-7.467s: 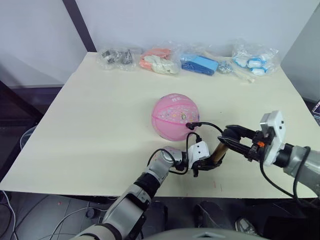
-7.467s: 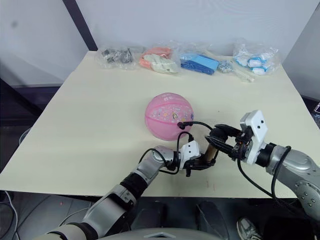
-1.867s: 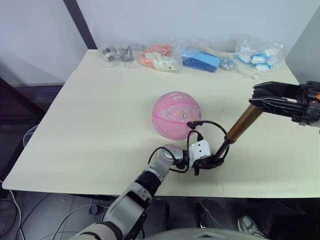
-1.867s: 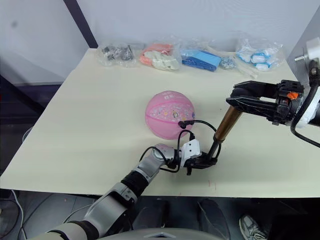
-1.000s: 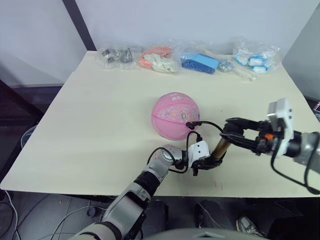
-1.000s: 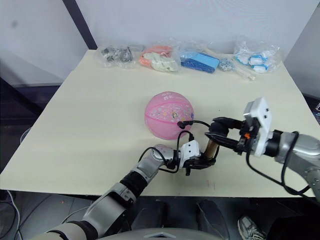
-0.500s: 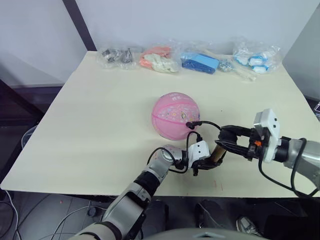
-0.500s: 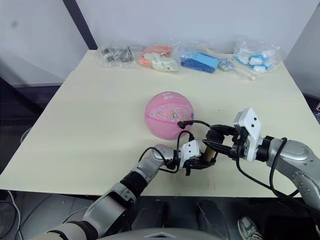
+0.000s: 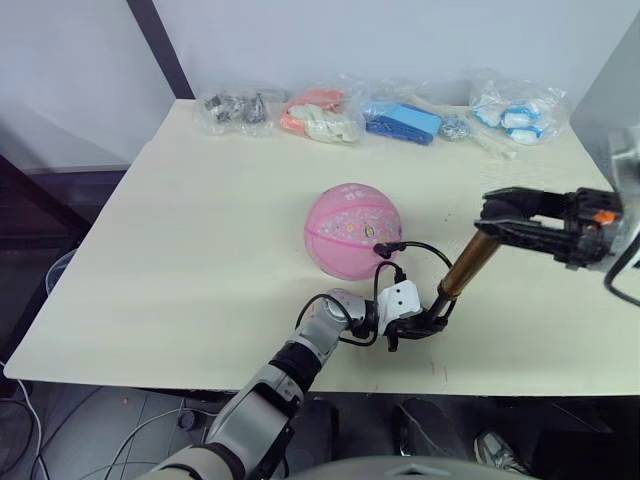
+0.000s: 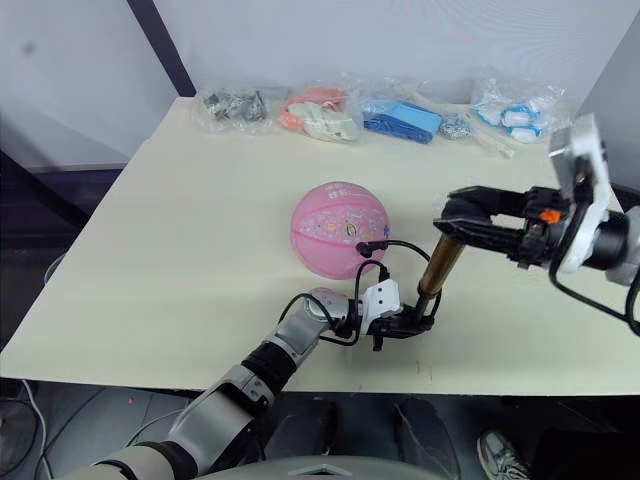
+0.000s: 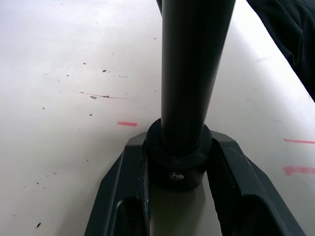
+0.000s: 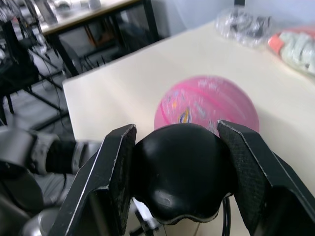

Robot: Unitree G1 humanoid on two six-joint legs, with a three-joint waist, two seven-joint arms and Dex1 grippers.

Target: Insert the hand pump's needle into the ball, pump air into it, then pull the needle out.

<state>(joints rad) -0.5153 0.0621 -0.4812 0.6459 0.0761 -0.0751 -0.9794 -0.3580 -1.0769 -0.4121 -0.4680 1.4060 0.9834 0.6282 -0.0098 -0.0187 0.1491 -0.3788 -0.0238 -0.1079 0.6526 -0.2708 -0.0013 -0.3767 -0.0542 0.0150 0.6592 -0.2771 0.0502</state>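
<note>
- We see the ball (image 9: 352, 231) resting near the middle of the cream tabletop (image 9: 180, 250), its small black valve area on the side that faces us.
- The needle (image 9: 381, 250), by its black fitting, sits at that valve; the pin itself is too small for us to make out.
- From the fitting the thin black hose (image 9: 425, 250) loops over and down toward the foot of the hand pump (image 9: 462, 270).
- The pump stands tilted, its foot on the tabletop near the front edge, just in front of the ball and to its right, its bronze tube leaning up and to the right.
- Our left gripper (image 9: 425, 326) lies low on the tabletop at the pump's foot; in the left wrist view its two fingers (image 11: 246, 196) press against the black end cap from either side.
- Our right gripper (image 9: 497, 213) is raised above the tabletop to the right of the ball, at the top of the pump.
- In the right wrist view its fingers (image 12: 115, 172) pinch the rounded black handle (image 12: 179, 172) between them, with the ball beyond.
- Along the far edge of the tabletop lie several clear plastic bags (image 9: 510, 105) in a row, holding dark, orange and white, blue, and blue-and-white things.
</note>
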